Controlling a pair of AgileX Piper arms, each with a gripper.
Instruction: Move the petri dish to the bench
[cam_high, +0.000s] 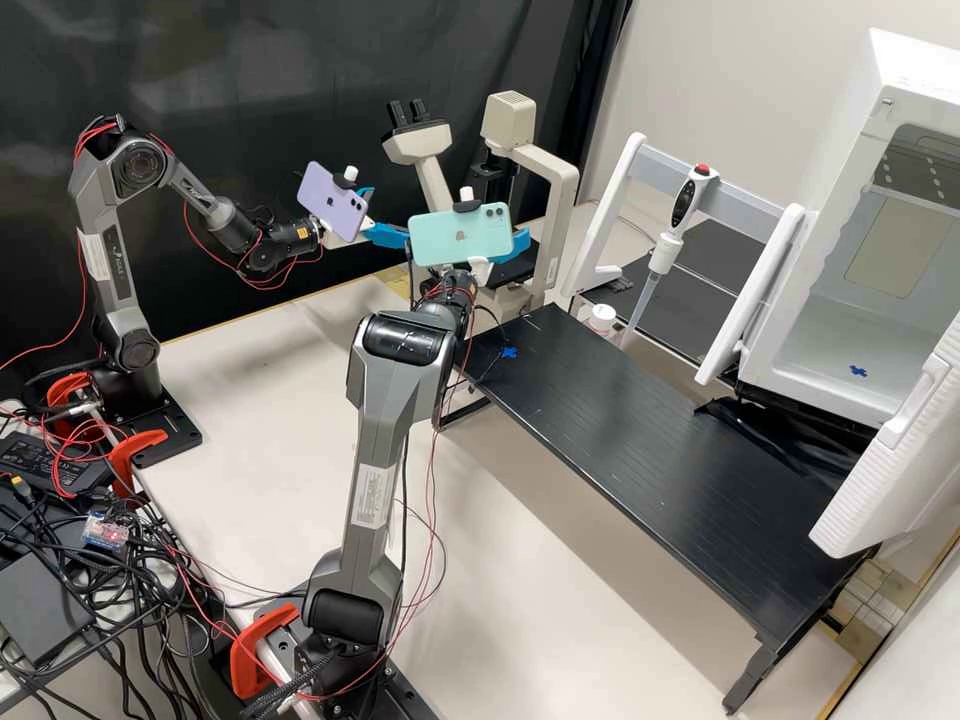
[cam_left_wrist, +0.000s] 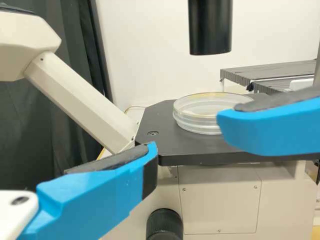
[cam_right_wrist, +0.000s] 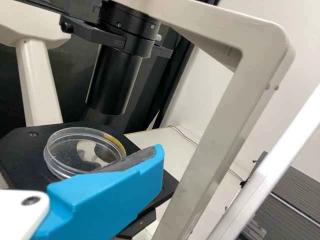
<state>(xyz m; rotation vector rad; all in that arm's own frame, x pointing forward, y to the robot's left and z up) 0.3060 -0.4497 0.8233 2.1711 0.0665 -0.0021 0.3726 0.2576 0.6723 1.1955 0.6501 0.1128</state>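
Matte stage, clear round dish

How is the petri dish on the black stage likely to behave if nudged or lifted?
The petri dish looks clear and thin-walled, so it is probably light but may crack if squeezed hard. Broad and shallow, it would likely slide on the black stage rather than tip.

See a black curtain behind the microscope, an electronic pipette to its right, a small white container near its base, and a white cabinet, door open, well apart.
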